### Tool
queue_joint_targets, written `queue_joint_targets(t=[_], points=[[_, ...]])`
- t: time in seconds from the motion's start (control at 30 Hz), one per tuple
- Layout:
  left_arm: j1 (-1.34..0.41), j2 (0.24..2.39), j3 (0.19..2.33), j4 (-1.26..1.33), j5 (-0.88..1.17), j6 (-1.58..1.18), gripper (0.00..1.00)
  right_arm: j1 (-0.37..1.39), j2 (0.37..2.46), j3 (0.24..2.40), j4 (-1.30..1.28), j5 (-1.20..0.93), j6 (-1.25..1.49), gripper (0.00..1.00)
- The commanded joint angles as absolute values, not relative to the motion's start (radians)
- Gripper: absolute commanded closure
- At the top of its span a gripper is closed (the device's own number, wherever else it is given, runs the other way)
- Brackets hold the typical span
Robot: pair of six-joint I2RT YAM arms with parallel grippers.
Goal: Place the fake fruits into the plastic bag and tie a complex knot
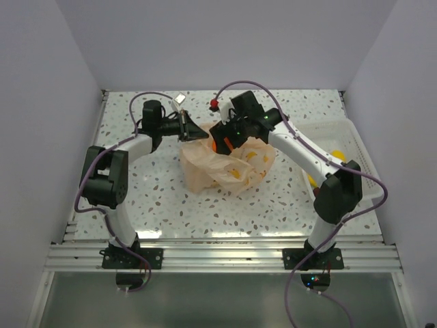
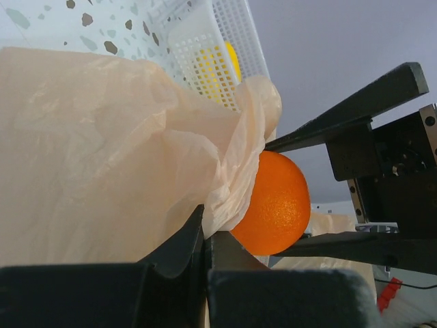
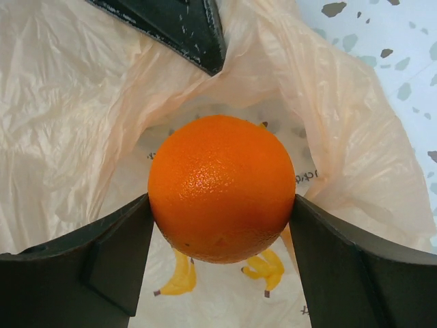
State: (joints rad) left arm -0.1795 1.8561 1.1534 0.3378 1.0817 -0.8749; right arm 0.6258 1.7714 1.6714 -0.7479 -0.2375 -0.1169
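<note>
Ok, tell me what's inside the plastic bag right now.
Only printed yellow bananas show in the open mouth of the plastic bag. The orange, in the right gripper, hangs above it. Folds hide anything else.

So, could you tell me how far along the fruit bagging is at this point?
Done: no fruit lies inside the plastic bag yet. In hand: the left gripper pinches the bag's edge while the right gripper holds the orange at its mouth. Left: release the orange, bag the yellow fruit in the white tray, then knot the bag.
</note>
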Motion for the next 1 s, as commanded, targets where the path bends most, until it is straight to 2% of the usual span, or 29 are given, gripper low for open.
queue_joint_targets(t=[0.0, 0.07, 0.13, 0.33, 0.43, 0.57, 0.73, 0.97], points=[[-0.176, 1.878, 1.163, 0.407, 1.12, -0.905, 1.0, 0.624, 1.75, 1.727, -0.692, -0.166, -0.077, 0.18], [-0.173, 1.89, 1.169, 0.405, 1.123, -0.908, 1.0, 0.624, 1.744, 1.762, -0.727, -0.204, -0.077, 0.15], [-0.167, 1.898, 1.17, 0.406, 1.123, -0.91, 1.0, 0.624, 1.705, 1.763, -0.733, -0.233, -0.077, 0.02], [-0.167, 1.907, 1.169, 0.416, 1.12, -0.916, 1.0, 0.611, 1.622, 1.775, -0.795, -0.261, -0.107, 0.01], [-0.166, 1.896, 1.169, 0.408, 1.123, -0.905, 1.0, 0.497, 1.568, 1.778, -0.836, -0.337, -0.091, 0.01], [-0.164, 1.884, 1.173, 0.354, 1.121, -0.861, 1.0, 0.165, 1.531, 1.747, -0.955, -0.429, -0.139, 0.01], [-0.164, 1.875, 1.173, 0.353, 1.12, -0.858, 1.0, -0.15, 1.549, 1.635, -1.074, -0.347, -0.294, 0.01], [-0.164, 1.862, 1.172, 0.342, 1.114, -0.85, 1.0, -0.328, 1.621, 1.525, -0.996, -0.082, -0.279, 0.02]])
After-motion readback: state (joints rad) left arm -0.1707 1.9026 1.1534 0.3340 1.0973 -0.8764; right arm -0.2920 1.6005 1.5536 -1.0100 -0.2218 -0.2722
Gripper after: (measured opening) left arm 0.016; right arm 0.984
